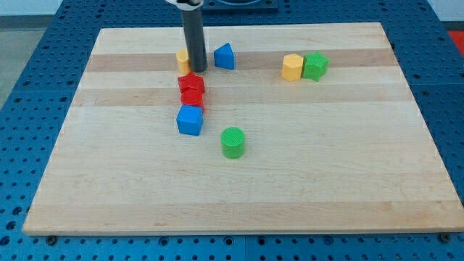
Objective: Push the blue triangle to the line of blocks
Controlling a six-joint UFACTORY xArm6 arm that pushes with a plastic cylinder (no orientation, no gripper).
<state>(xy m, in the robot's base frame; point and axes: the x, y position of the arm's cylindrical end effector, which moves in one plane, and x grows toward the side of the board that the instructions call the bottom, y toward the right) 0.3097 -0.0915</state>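
Observation:
The blue triangle (225, 56) sits near the view's top, just right of my rod. My tip (197, 70) rests on the board between the blue triangle and a yellow block (183, 59), which is partly hidden behind the rod. Below the tip runs a line of blocks: a red block (191, 83), a second red block (193, 97) touching it, then a blue cube (190, 120). The tip is just above the upper red block and about a block's width left of the blue triangle.
A green cylinder (233, 142) stands below and right of the blue cube. A yellow block (292, 67) and a green block (315, 66) sit touching at the view's upper right. The wooden board (348, 174) lies on a blue perforated table.

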